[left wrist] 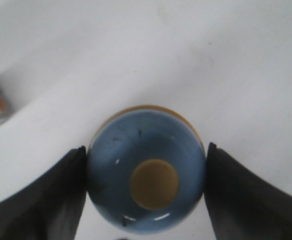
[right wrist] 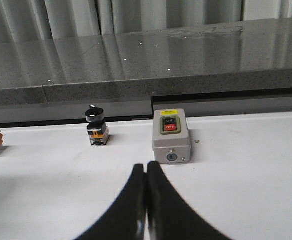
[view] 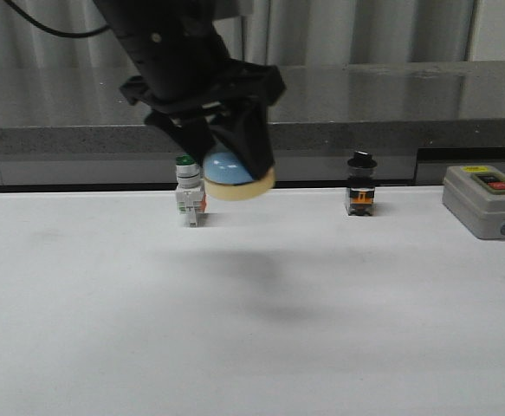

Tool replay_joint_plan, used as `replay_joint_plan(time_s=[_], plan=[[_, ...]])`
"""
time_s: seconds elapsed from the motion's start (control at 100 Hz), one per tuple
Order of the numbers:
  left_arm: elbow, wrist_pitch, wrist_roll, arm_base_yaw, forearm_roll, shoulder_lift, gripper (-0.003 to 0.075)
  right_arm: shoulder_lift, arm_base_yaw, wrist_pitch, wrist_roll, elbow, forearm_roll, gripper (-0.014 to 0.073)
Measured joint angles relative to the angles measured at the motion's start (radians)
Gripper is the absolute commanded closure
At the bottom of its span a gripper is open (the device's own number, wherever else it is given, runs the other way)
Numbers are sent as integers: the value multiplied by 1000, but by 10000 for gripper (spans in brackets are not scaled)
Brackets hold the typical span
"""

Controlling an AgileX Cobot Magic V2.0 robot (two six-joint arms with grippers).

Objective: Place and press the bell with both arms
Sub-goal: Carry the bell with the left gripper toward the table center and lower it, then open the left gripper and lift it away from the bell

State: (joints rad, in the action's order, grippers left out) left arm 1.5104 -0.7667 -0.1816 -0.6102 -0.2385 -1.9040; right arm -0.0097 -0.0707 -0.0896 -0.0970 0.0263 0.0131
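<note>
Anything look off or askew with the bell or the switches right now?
Only the bell: it hangs tilted in the left gripper above the table. The three switches at the back stand upright. Right gripper is shut and empty.

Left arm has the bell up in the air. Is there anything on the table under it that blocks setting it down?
Nothing visible does. The bell hangs in the left gripper over bare table; the green-capped switch stands further back.

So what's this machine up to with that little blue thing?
The black left gripper is holding a small glossy light-blue dome bell with a cream base in the air above the white table, its fingers clamped on both sides. The bell is not yet set down. The right gripper is closed and empty, pointing toward a grey box with a red button.
</note>
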Motion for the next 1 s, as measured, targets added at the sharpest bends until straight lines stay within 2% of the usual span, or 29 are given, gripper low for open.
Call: replay_joint_plan(time_s=[0.29,0.71,0.78,0.93,1.0], plan=[[0,34,0,-110,0,-121,513,0,0,0,0,0,0,654],[2,49,0,-118,-2,-187,493,0,0,0,0,0,0,654],[4,49,0,-118,-2,-192,415,0,0,0,0,0,0,654],[8,49,-8,-118,-4,-193,92,0,0,0,0,0,0,654],[14,40,-10,-118,-6,-200,5,0,0,0,0,0,0,654]])
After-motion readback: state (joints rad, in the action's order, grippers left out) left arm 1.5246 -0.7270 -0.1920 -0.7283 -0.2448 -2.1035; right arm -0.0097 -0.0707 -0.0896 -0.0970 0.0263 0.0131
